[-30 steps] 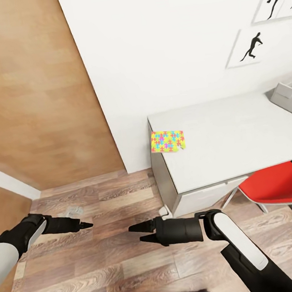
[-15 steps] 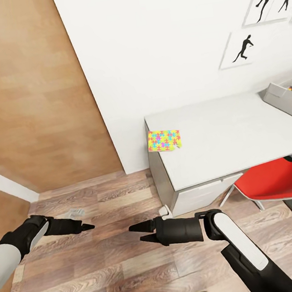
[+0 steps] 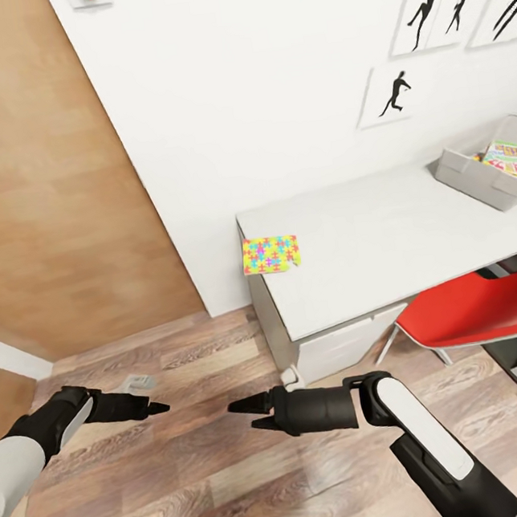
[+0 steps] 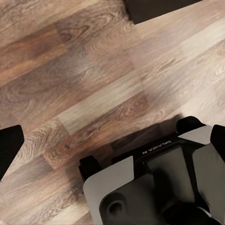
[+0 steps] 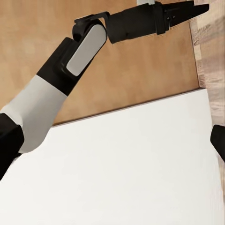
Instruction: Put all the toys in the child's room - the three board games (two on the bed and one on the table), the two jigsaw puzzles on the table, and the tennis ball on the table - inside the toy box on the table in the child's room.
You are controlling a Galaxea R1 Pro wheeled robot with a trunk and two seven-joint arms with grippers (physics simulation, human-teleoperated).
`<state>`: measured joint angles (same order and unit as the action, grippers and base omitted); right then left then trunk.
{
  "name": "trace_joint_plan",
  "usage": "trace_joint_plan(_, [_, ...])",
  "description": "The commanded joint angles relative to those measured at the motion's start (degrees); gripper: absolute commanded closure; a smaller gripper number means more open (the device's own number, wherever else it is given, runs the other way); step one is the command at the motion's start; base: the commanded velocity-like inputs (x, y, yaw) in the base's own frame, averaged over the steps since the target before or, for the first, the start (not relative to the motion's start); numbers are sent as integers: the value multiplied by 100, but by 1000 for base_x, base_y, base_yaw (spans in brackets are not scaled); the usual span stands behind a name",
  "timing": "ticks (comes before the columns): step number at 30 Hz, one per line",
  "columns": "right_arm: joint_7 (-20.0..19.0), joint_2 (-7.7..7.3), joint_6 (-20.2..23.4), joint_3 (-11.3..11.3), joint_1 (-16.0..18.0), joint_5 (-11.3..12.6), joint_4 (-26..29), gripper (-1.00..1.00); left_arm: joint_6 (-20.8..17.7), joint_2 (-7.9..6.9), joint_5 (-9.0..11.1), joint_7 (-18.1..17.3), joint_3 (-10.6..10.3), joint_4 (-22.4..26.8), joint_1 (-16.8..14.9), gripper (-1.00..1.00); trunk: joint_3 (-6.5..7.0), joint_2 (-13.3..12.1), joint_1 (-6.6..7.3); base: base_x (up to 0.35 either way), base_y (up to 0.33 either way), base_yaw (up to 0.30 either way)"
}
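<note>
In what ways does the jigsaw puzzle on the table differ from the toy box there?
The jigsaw puzzle is a thin flat square with a bright multicoloured pattern; the toy box is a plain light grey bin with raised, sloping walls. The jigsaw puzzle lies at the table's left end, close to the edge; the toy box stands at the far right, partly cut off by the picture. The toy box already holds printed things; the jigsaw puzzle holds nothing. Both rest on the table.

Only legible marking: small white "GALAXEA" lettering on the dark grey robot base housing (image 4: 157, 187) below the left wrist camera; other print unreadable.
</note>
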<state>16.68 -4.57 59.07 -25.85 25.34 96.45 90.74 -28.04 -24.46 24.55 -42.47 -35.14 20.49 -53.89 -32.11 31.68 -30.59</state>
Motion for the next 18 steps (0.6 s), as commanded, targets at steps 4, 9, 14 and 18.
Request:
trace_joint_plan(4, [398,48,10,-35,6,59,3,-100,-44,-10,42,26,-28,8,0,-100,25,7,-2,0,0,-173])
trace_joint_plan(9, [740,68,22,-122,6,58,-3,-100,-44,-6,40,35,-28,7,1,-100,69,7,-2,0,16,-86])
trace_joint_plan(14, [830,89,12,-195,6,58,-4,-100,-44,-6,41,37,-28,7,1,-100,116,7,-2,0,4,-15])
trace_joint_plan(18, [850,141,9,-227,6,53,-4,-100,-44,-6,41,39,-28,7,1,-100,154,7,-2,0,1,-4])
